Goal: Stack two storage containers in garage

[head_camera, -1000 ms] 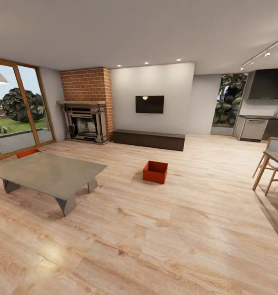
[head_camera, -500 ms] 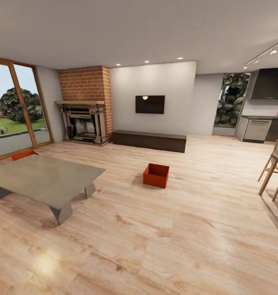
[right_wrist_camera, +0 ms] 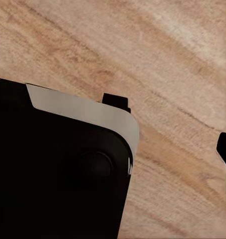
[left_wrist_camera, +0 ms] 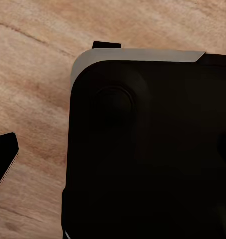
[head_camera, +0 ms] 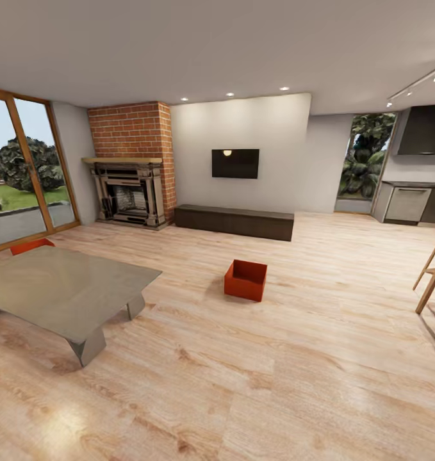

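From the living room doorway I see one orange box point(head_camera: 245, 280) on the wood floor point(head_camera: 294, 371) at frame centre, the second point(head_camera: 31, 246) peeking behind the table point(head_camera: 57, 288) at left, whose corner I risk clipping; I cannot tell either claw's state.

Matte black rounded base housing point(left_wrist_camera: 152, 159), edged by a pale grey band point(right_wrist_camera: 88, 112), a shallow round boss moulded in

One container point(head_camera: 245, 280) mid-floor — the other point(head_camera: 31, 246) behind the table point(head_camera: 63, 288), left.
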Controlling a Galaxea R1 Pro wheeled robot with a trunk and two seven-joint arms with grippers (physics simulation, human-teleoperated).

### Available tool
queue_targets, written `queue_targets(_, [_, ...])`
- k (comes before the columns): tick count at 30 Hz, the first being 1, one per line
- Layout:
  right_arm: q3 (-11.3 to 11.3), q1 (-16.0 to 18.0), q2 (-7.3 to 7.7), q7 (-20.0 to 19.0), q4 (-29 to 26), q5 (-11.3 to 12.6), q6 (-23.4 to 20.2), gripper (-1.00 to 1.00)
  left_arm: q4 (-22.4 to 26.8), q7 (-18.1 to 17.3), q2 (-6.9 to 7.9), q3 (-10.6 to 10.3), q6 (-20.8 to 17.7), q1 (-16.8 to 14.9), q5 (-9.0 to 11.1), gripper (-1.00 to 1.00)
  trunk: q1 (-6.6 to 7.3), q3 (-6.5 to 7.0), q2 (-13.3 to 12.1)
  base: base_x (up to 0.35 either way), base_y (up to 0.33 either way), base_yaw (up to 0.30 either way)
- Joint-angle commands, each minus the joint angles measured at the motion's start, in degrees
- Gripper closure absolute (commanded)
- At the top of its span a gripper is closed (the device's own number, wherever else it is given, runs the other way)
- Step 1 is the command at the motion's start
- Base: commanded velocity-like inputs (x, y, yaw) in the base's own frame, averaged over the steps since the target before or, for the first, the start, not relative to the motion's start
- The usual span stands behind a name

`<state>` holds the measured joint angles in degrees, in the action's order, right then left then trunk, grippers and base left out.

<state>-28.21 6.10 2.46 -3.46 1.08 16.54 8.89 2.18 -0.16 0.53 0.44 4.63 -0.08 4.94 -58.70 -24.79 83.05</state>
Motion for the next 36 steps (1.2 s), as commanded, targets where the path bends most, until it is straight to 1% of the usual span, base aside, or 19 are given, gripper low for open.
queue_targets(1, [-0.36, 0.04, 0.00, -0.32, 0.10, 0.64, 0.30, -1.00, 0.01, -0.02, 0.00, -0.01, 0.12, -0.01, 0.53, -1.00, -0.03, -0.05, 0.02, 0.323, 0.000, 0.000])
queue_targets(15, [-0.33, -0.01, -0.26, -0.32, -0.20, 0.83, 0.09, -1.00, 0.01, -0.02, 0.07, 0.00, 0.12, -0.01, 0.75, -1.00, -0.03, -0.05, 0.02, 0.323, 0.000, 0.000])
queue_targets(19, [-0.35, 0.00, -0.26, -0.32, -0.21, 0.20, 0.08, -1.00, 0.01, -0.02, 0.08, 0.00, 0.11, -0.01, 0.81, -1.00, -0.03, -0.05, 0.02, 0.323, 0.000, 0.000])
queue_targets(30, [-0.43, -0.02, -0.22, -0.29, -0.20, 0.06, -0.07, -1.00, 0.01, 0.06, 0.10, 0.00, 0.11, -0.01, 0.86, -1.00, -0.03, -0.05, 0.02, 0.323, 0.000, 0.000])
queue_targets(32, [-0.44, -0.03, -0.25, -0.25, -0.20, 0.06, -0.60, -1.00, 0.01, 0.07, 0.14, 0.00, 0.11, -0.01, 0.86, -1.00, -0.03, -0.05, 0.02, 0.323, 0.000, 0.000])
queue_targets(34, [-0.44, -0.03, -0.26, -0.18, -0.19, -0.44, -2.13, -1.00, 0.01, 0.07, 0.16, 0.00, 0.11, -0.01, 0.86, -1.00, -0.03, -0.05, 0.02, 0.323, 0.000, 0.000])
queue_targets(36, [-0.44, -0.03, -0.26, 0.27, -0.20, -1.60, -4.63, -1.00, 0.01, 0.07, 0.17, 0.00, 0.11, -0.01, 0.86, -1.00, -0.03, -0.05, 0.02, 0.323, 0.000, 0.000])
